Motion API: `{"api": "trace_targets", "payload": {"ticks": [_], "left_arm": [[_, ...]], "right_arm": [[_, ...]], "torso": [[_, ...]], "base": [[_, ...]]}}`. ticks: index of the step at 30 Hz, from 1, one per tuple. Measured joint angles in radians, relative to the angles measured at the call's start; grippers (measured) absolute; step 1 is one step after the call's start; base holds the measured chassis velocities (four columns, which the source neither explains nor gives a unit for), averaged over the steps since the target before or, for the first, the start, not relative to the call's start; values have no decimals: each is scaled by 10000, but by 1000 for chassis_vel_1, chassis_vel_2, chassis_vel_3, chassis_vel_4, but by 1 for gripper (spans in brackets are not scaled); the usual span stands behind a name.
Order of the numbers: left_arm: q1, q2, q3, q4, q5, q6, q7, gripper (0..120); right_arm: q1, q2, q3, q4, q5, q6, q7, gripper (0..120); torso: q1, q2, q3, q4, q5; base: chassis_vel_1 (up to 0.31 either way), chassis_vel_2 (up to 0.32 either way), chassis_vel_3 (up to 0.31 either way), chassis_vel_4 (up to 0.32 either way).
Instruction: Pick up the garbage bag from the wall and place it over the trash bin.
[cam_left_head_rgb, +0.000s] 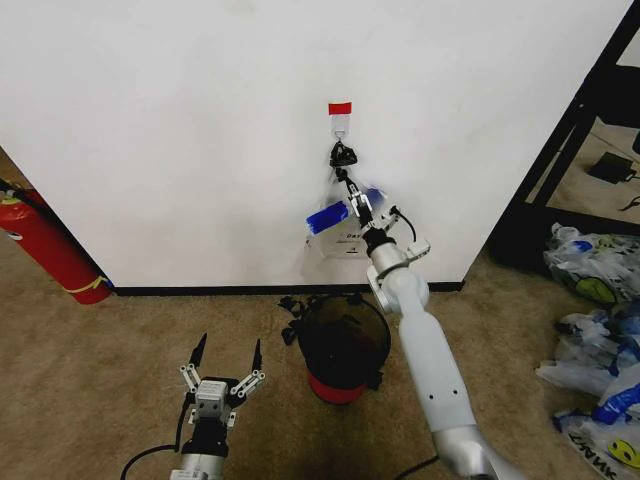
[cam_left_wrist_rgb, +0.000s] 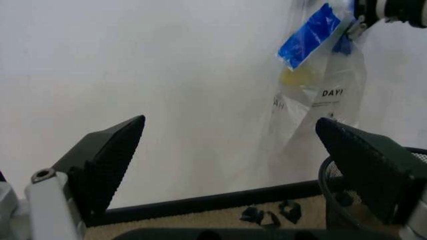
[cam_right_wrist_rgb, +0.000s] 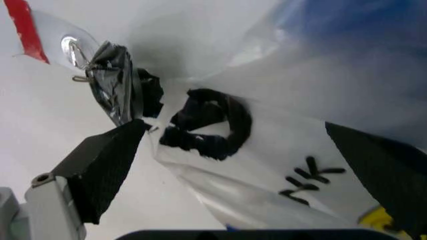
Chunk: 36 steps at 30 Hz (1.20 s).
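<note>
Reaching up along the plain white wall (cam_left_head_rgb: 200, 130), my right hand (cam_left_head_rgb: 343, 165) sits just under the small hook (cam_left_head_rgb: 341, 127) and red tape strip (cam_left_head_rgb: 340, 108). The thin translucent white garbage bag with blue handles (cam_left_head_rgb: 335, 225) hangs against the wall below that hook. In the right wrist view my fingers (cam_right_wrist_rgb: 100, 170) stand spread on either side of the crumpled plastic and its black lettering, with the dark knot of bag material (cam_right_wrist_rgb: 123, 85) at the hook just ahead; they are not clamped on anything. My left hand (cam_left_head_rgb: 227, 358) hovers high over the carpet, released, fingers wide apart, left of the small round black mesh trash bin with a red base (cam_left_head_rgb: 343, 345). The bin stands on the floor near the black baseboard, directly below the hanging bag. A red fire extinguisher (cam_left_head_rgb: 45, 245) leans at the wall's far left, and similar smiley bags (cam_left_head_rgb: 595, 330) lie heaped at right.
</note>
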Motion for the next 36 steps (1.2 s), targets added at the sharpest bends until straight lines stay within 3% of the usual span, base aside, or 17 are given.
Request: {"api": "trace_targets", "payload": {"ticks": [14,17,19,23,27,36], "left_arm": [[38,-44,-15,34,59,-43,13,100],[42,-55,-16,48,69,-64,13,100],[41,-70,-16,50,71,-76,12,100],[26,-80,-21,71,71,-80,-2,100],[-31,-63,6,162,61,-83,-13,100],[-66,-80,79,242,87,-99,-20,100]], "right_arm": [[695,36,-297,-668,-180,-46,-144,99],[713,32,-378,-606,-186,-69,-115,99],[697,44,-516,-364,-181,-75,-121,98],[533,52,-664,-97,-171,-93,-81,99],[412,-43,-665,-25,-181,-84,-55,100],[302,-52,-711,130,-205,-82,-39,99]], "torso": [[-3,3,-1,-16,-1],[-1,1,2,-10,0],[1,2,0,19,5],[2,0,3,21,4],[1,1,1,-6,5],[1,1,0,-1,1]], "base": [[0,0,0,0],[0,0,0,0],[0,0,0,0],[0,0,0,0],[0,0,0,0],[0,0,0,0]]}}
